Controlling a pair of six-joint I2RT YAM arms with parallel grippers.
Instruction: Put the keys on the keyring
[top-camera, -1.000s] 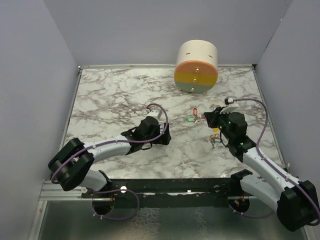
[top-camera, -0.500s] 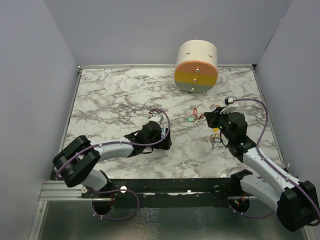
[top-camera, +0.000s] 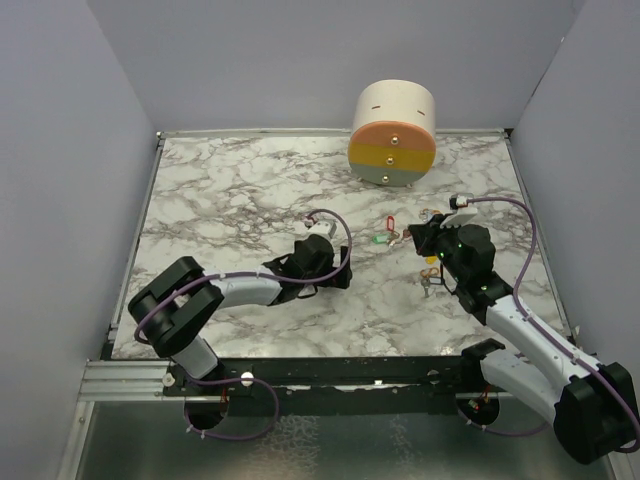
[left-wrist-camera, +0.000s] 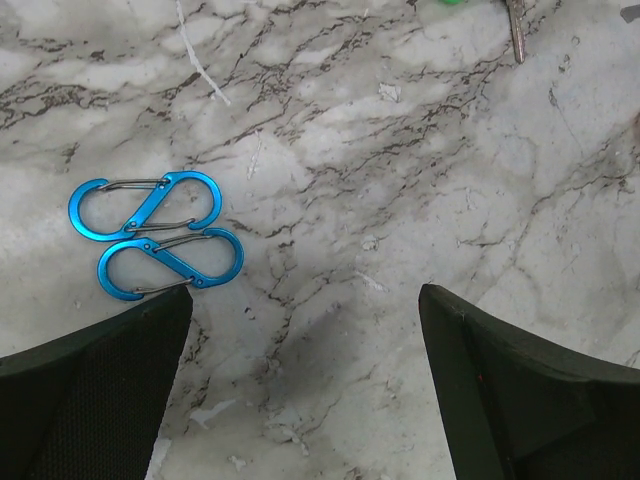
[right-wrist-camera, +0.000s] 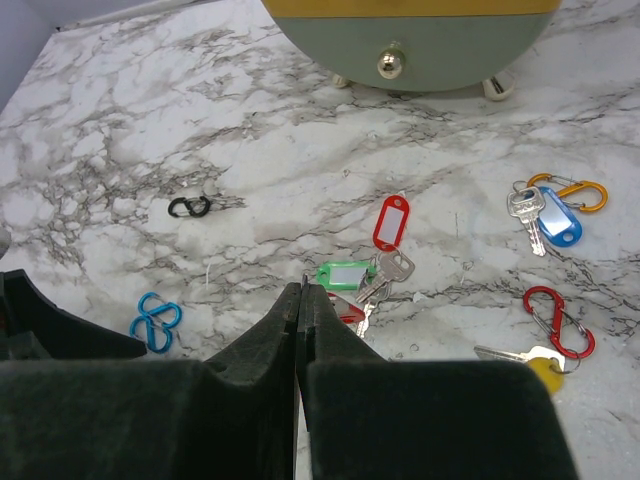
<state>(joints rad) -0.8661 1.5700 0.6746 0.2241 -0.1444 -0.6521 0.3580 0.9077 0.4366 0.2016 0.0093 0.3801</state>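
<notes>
Top view: the left gripper (top-camera: 338, 272) is low over the table, with the keys (top-camera: 384, 232) ahead of it, just left of the right gripper (top-camera: 413, 236).
Left wrist: jaws wide and empty, with two blue clips (left-wrist-camera: 155, 235) by the left finger.
Right wrist: jaws pressed together and empty, with the keys (right-wrist-camera: 372, 262) just ahead of the tips.

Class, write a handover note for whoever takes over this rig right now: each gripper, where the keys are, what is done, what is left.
Left gripper: jaws open, empty, over the table beside two blue clips.
Right gripper: jaws shut, nothing seen in them, just short of the keys.
Keys: green-tagged key right ahead of the right gripper; blue-tagged key and yellow key further right in its wrist view. All lie on the table.
Done: blue-tagged key on an orange clip, yellow key on a red clip.
Left: find the keyring, which I cannot make out, and put the remaining keys on it.
</notes>
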